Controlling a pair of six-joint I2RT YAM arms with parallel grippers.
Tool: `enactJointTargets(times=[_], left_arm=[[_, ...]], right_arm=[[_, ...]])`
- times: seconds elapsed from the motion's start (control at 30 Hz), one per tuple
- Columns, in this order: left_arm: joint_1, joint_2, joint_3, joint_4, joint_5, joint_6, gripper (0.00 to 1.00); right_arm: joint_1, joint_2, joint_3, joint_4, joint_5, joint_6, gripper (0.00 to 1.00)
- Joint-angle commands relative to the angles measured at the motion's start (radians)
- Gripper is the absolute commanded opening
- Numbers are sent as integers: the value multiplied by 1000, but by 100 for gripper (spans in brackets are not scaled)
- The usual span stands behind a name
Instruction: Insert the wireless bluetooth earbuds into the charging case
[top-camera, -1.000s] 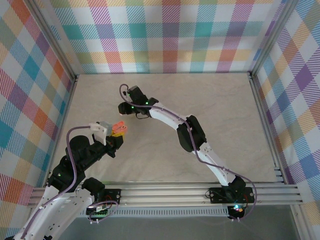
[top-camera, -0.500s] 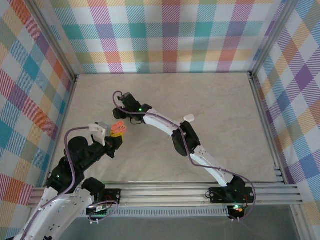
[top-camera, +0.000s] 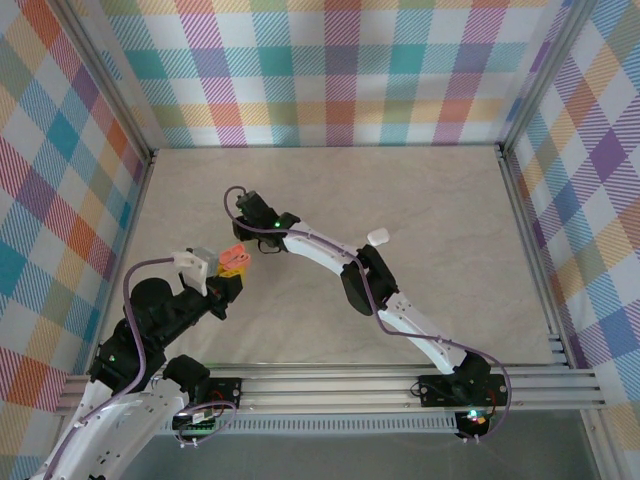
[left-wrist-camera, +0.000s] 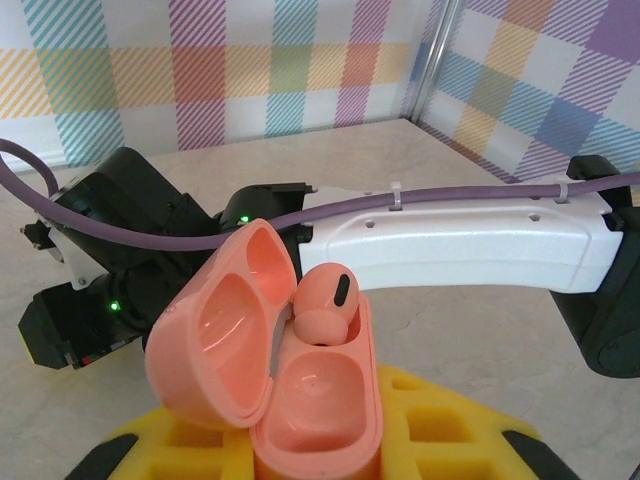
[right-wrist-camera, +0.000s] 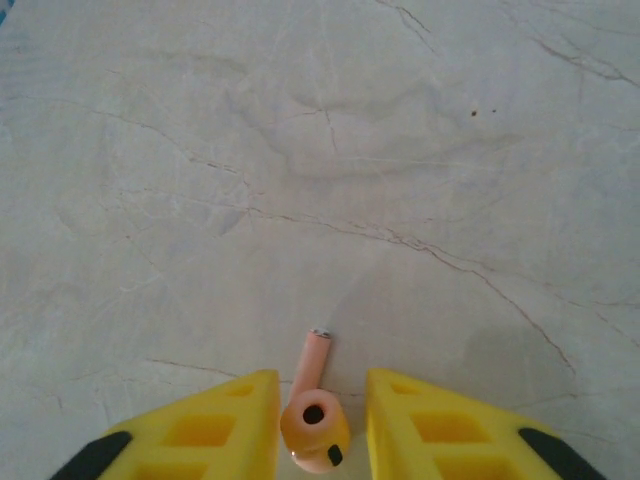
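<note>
My left gripper (left-wrist-camera: 315, 430) is shut on the open salmon-pink charging case (left-wrist-camera: 320, 395), lid swung to the left. One pink earbud (left-wrist-camera: 325, 305) sits in the far socket, and the near socket is bare. In the top view the case (top-camera: 234, 257) is at left of centre, with my right wrist (top-camera: 262, 222) just behind it. My right gripper (right-wrist-camera: 318, 378) hangs low over the table with another pink earbud (right-wrist-camera: 314, 425) between its yellow fingers (right-wrist-camera: 215, 425). The stem points away. The left finger touches the earbud, and a narrow gap shows at the right finger.
A small white rounded case (top-camera: 377, 237) lies on the marble table (top-camera: 450, 250) beside the right forearm. Checked walls and metal rails fence the table on three sides. In the left wrist view the right arm (left-wrist-camera: 450, 240) crosses right behind the pink case.
The right arm has swung left and toward the near side, uncovering the white case. Its jaws have narrowed. The left arm holds still with the pink case.
</note>
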Motion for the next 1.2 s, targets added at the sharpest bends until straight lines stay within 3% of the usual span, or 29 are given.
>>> enactJointTargets(times=[0.0,0.2,0.37,0.57,0.73,0.9,1.07,1.17], left_arm=[[-3,-10,-5,-12,12,-2,0],[-3,-7,-12,-7,16,-6,0],[-2,3,-25,20,40,-3,0],[-3,30,-106,177,220,60,0],[-3,112,-175,396,353,91,0],[-4,238,-221,598,378,114,0],[-18,398,-245,811,360,163,0],[-50,502,-234,897,326,216,0]], right_arm=[[7,-51,-88,-7,22,-5,24],[-5,-190,-297,92,0,-45,11],[-28,-284,-390,74,-36,-64,6],[-103,-530,-718,108,-141,-38,4],[-250,-779,-1017,71,-349,56,0],[-371,-967,-1158,-90,-493,15,0],[-435,-1130,-1158,-357,-593,-80,0],[-442,-1222,-1117,-520,-581,-131,0]])
